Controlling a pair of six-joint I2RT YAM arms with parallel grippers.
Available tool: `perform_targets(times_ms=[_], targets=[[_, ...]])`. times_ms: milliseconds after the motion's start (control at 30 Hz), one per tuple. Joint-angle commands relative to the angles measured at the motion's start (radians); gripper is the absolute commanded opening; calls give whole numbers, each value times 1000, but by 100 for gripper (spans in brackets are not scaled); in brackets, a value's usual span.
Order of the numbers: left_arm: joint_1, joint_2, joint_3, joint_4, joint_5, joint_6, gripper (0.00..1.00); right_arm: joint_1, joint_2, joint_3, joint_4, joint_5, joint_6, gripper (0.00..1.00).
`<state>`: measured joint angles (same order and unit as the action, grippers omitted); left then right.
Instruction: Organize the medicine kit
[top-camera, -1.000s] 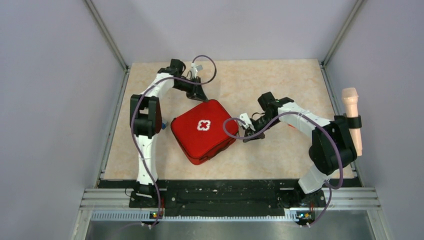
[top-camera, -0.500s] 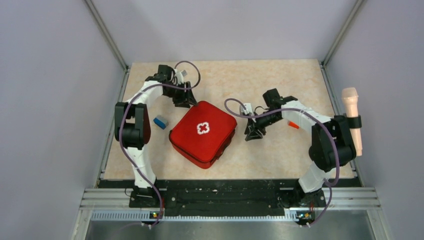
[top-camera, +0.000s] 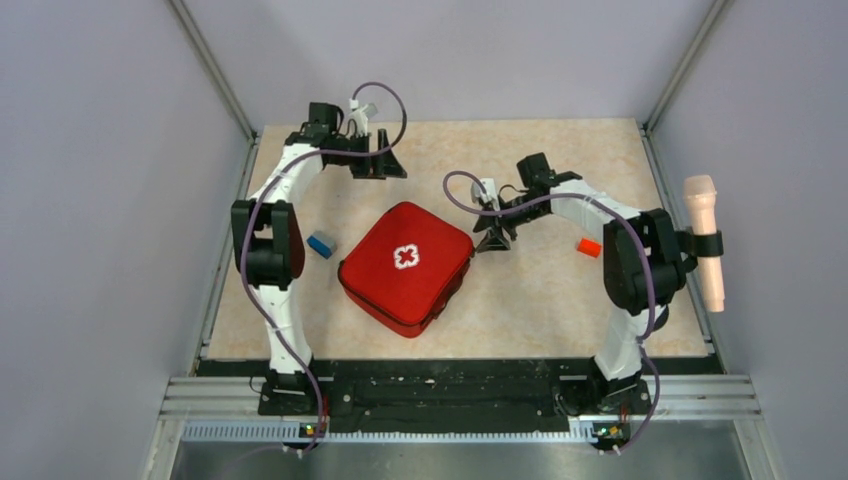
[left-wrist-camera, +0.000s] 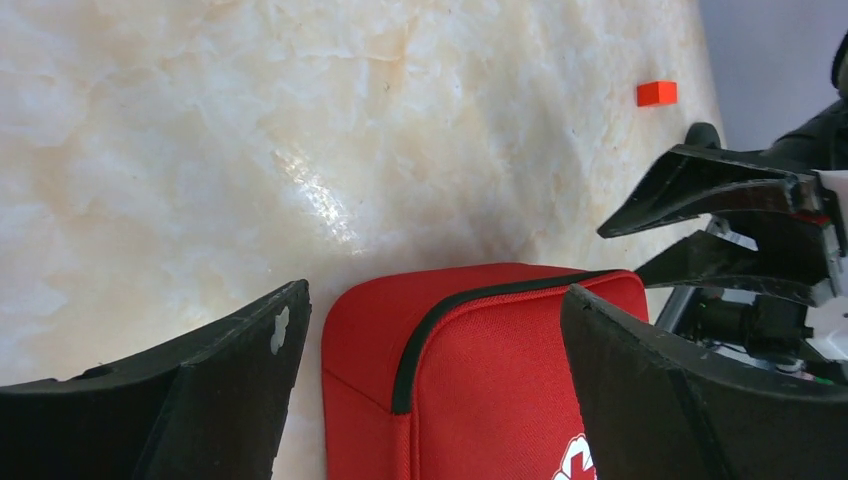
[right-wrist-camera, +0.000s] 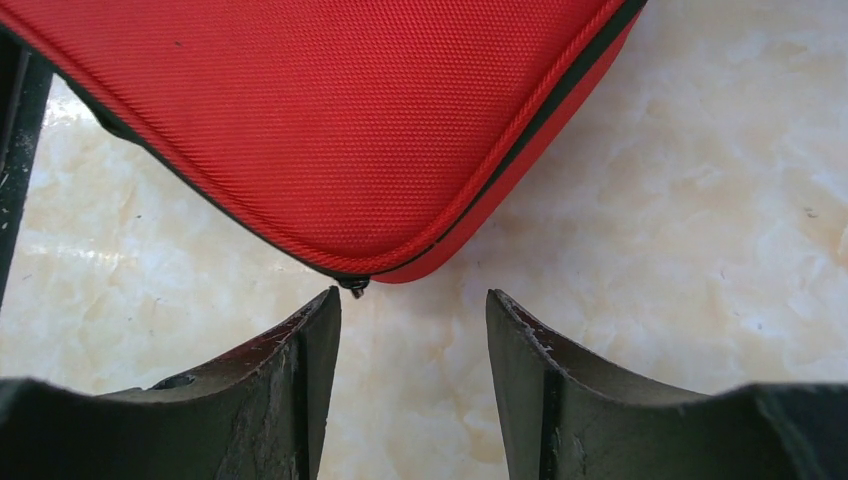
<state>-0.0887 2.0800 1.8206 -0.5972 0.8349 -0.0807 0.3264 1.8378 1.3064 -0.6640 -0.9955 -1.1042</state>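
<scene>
The medicine kit (top-camera: 405, 265), a square red zip case with a white cross on its lid, lies closed at the middle of the table. My left gripper (top-camera: 380, 165) hovers behind its far corner, open and holding nothing. In the left wrist view the kit's corner (left-wrist-camera: 480, 380) shows between the wide-spread fingers (left-wrist-camera: 200, 390). My right gripper (top-camera: 493, 240) sits just off the kit's right corner, open and empty. In the right wrist view the kit (right-wrist-camera: 330, 110) and its zip pull (right-wrist-camera: 352, 285) lie just ahead of my right gripper (right-wrist-camera: 413, 300).
A small blue box (top-camera: 320, 244) lies left of the kit by the left arm. A small orange-red block (top-camera: 589, 247) lies to the right, also seen in the left wrist view as the block (left-wrist-camera: 656, 93). A pale microphone-shaped object (top-camera: 703, 240) is clipped at the right wall.
Both grippers have opened and drawn back from the kit's corners, the left toward the far left, the right toward the back. The kit shifted slightly, then stayed put.
</scene>
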Motion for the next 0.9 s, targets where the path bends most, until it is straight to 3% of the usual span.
perform_targets(times_ms=[0,333,433,600,667,867], targets=[[-5,50,48,-14,107,-2,99,17,58,53,18,-61,2,55],[-25,63,51,-44,166,28,99,45,79,42,-78,-104,-54,51],[-39,79,57,-49,167,44,99,49,82,40,-39,-97,-3,39],[-58,121,83,-17,194,50,99,56,74,33,36,-32,80,5],[-69,144,105,-11,226,61,99,57,62,33,46,2,64,0],[-117,198,157,-74,310,173,97,56,46,75,107,83,23,0]])
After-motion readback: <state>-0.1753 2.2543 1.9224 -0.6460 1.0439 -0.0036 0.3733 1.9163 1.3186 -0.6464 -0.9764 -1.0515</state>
